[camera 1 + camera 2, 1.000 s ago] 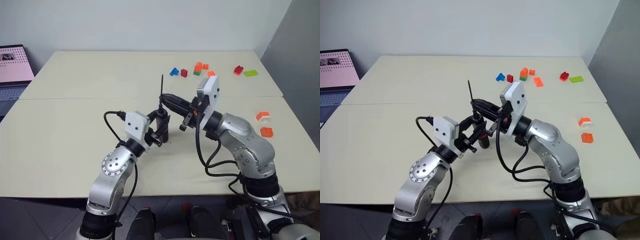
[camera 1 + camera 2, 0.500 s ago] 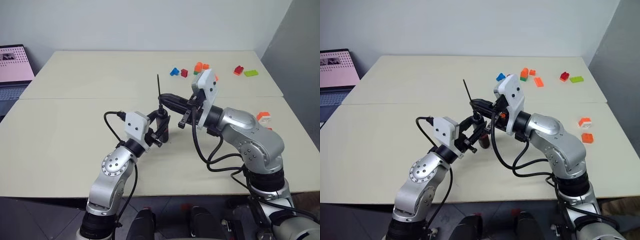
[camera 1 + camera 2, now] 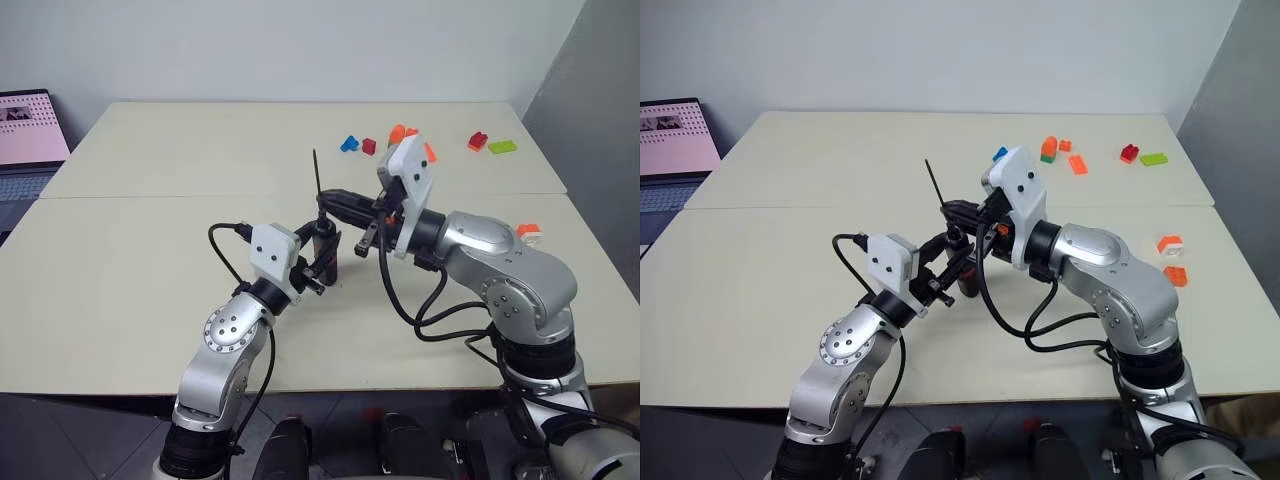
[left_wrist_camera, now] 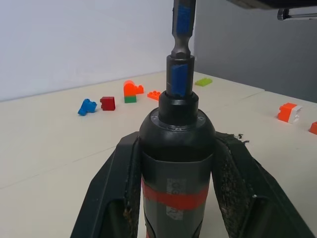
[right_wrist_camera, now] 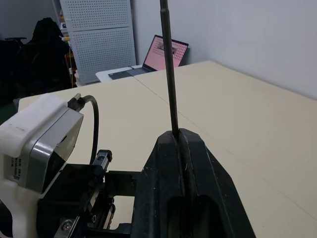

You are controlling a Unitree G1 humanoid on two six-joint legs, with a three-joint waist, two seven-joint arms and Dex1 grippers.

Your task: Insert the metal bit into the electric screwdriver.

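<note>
The electric screwdriver (image 4: 177, 168), black with a red band, stands upright over the table's middle. My left gripper (image 3: 320, 258) is shut on its body. The metal bit (image 3: 318, 180) rises thin and dark from the screwdriver's nose, its top leaning slightly left. In the left wrist view its blue-marked lower end (image 4: 181, 74) sits in the collar. My right gripper (image 3: 336, 199) reaches in level from the right and is shut on the metal bit (image 5: 168, 69) just above the screwdriver; the bit runs on past its fingertips (image 5: 174, 144).
Small coloured bricks (image 3: 370, 146) lie at the back right, with more near the far corner (image 3: 490, 143) and at the right edge (image 3: 527, 232). An open laptop (image 3: 25, 140) stands at the far left. A seam (image 3: 150, 196) crosses the tabletop.
My right wrist has tilted and its elbow has risen, so the bit's top has swung slightly left. The left arm and the screwdriver have stayed put.
</note>
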